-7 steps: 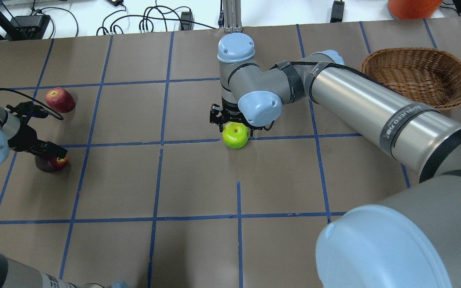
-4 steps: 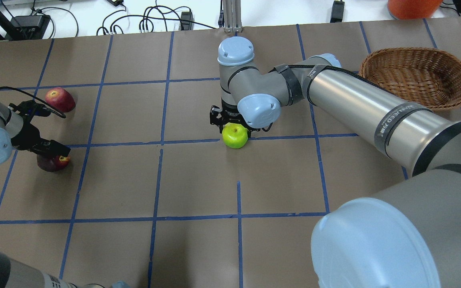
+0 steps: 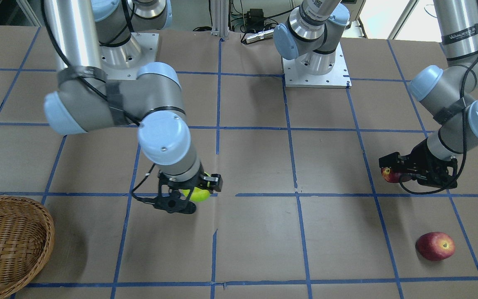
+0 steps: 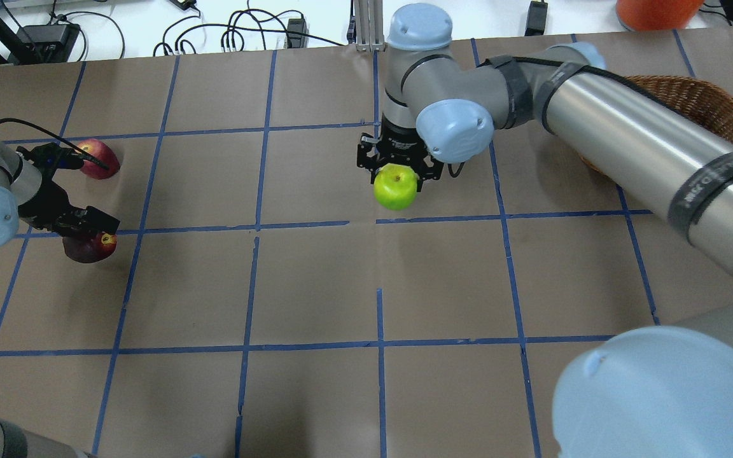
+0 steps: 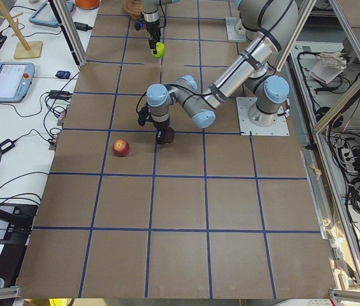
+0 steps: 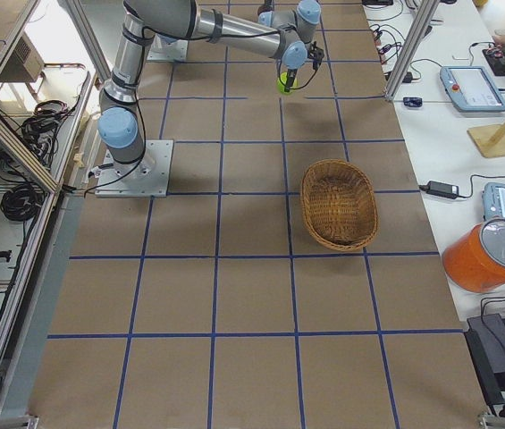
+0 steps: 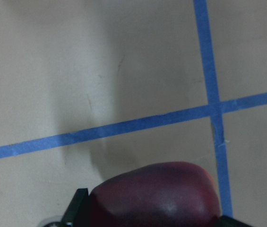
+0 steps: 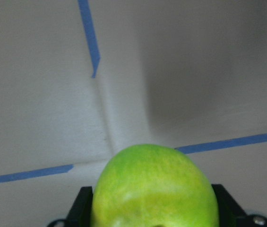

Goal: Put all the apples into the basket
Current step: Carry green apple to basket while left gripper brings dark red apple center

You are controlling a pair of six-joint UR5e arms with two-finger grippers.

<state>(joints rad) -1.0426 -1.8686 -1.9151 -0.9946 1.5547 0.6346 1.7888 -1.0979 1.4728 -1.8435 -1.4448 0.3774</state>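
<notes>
My right gripper (image 4: 399, 169) is shut on the yellow-green apple (image 4: 396, 189) and holds it above the table's middle; the apple fills the bottom of the right wrist view (image 8: 154, 189) and also shows in the front view (image 3: 198, 194). My left gripper (image 4: 86, 228) is shut on the maroon apple (image 4: 88, 250), just above the table at the left; the apple also shows in the left wrist view (image 7: 157, 194). The red apple (image 4: 99, 159) lies on the table behind the left gripper. The wicker basket (image 4: 716, 105) stands at the far right, partly hidden by my right arm.
An orange container (image 4: 656, 13) stands beyond the basket at the far edge. Cables and power bricks (image 4: 233, 32) lie past the table's far edge. The arm bases (image 3: 315, 62) stand on the robot's side. Blue tape lines grid the brown table (image 4: 315, 286).
My right gripper has lifted the green apple and carried it right and away, toward the basket. My left gripper has shifted slightly with the maroon apple in it.
</notes>
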